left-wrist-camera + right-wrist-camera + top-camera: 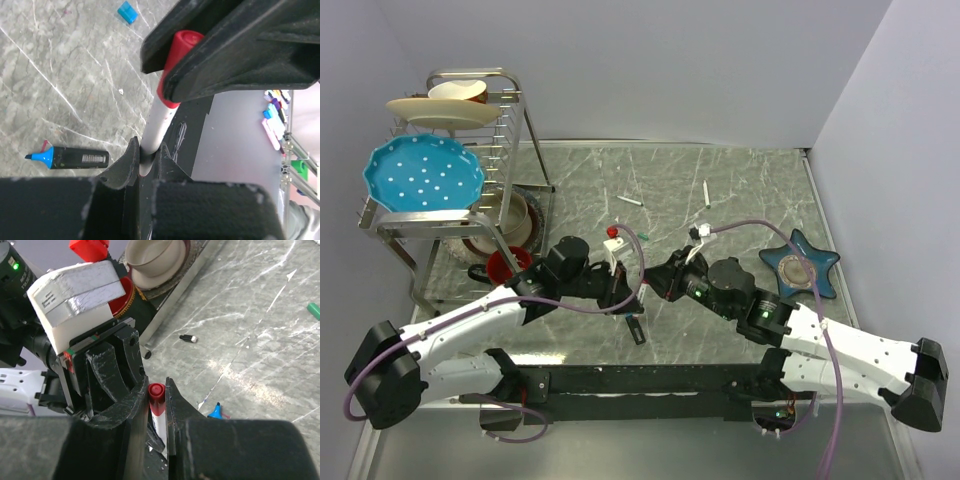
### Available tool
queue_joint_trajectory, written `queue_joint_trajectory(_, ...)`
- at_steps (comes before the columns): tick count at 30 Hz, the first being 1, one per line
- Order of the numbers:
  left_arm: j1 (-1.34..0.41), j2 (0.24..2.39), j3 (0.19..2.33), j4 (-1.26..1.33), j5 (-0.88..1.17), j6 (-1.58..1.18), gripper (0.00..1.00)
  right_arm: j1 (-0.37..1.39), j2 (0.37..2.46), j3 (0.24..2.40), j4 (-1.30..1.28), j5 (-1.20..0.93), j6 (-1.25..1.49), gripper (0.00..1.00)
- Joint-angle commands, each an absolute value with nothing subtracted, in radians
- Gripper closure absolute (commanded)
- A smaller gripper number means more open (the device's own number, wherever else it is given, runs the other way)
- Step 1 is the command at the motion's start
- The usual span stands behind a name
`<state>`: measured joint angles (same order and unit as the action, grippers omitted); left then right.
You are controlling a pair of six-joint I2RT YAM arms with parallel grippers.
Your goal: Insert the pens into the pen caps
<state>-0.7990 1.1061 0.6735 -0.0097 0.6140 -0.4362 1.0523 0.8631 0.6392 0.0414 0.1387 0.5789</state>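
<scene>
Holding anything, that left gripper (145,165)?

Yes. Its jaws are clamped on the barrel of a white pen (152,122), low down.

And the right gripper (156,407)?

Closed too, on the red cap (156,396) that sits over the pen's other end. The two grippers meet above the near middle of the table (740,180), with the pen spanning between them.

What lies around them?

The black marker (636,330) with its blue tip is on the table just near of the grippers. A blue cap (127,11), a black cap (188,338) and a green cap (314,310) lie apart. Far back, a thin pen (630,200) lies left of another thin pen (707,192).
</scene>
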Motion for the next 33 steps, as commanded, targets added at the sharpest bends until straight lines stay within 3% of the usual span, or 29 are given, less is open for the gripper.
queue_joint_trajectory(1, -0.664, 1.055, 0.733, 0.431, 0.408, -0.528, 0.99, 1.181, 0.874, 0.551, -0.238, -0.161, 0.612, 1.00)
queue_joint_trajectory(13, -0.647, 1.109, 0.721, 0.529, 0.491, -0.595, 0.99, 1.189, 0.871, 0.482, -0.057, -0.265, 0.660, 1.00)
queue_joint_trajectory(18, -0.647, 1.109, 0.723, 0.512, 0.500, -0.601, 0.99, 1.187, 0.850, 0.528, -0.058, -0.157, 0.742, 1.00)
queue_joint_trajectory(20, -0.647, 1.101, 0.713, 0.499, 0.497, -0.601, 0.99, 1.187, 0.828, 0.583, -0.112, -0.077, 0.767, 0.93)
queue_joint_trajectory(21, -0.647, 1.100, 0.712, 0.489, 0.492, -0.600, 0.99, 1.187, 0.806, 0.600, -0.127, 0.013, 0.787, 0.80)
queue_joint_trajectory(24, -0.647, 1.092, 0.680, 0.443, 0.450, -0.601, 0.99, 1.189, 0.770, 0.676, -0.189, 0.205, 0.787, 0.63)
queue_joint_trajectory(27, -0.647, 1.086, 0.651, 0.414, 0.399, -0.600, 0.99, 1.187, 0.744, 0.713, -0.193, 0.253, 0.784, 0.49)
queue_joint_trajectory(33, -0.650, 1.115, 0.681, 0.312, 0.342, -0.601, 0.99, 1.189, 0.733, 0.692, -0.186, 0.252, 0.792, 0.39)
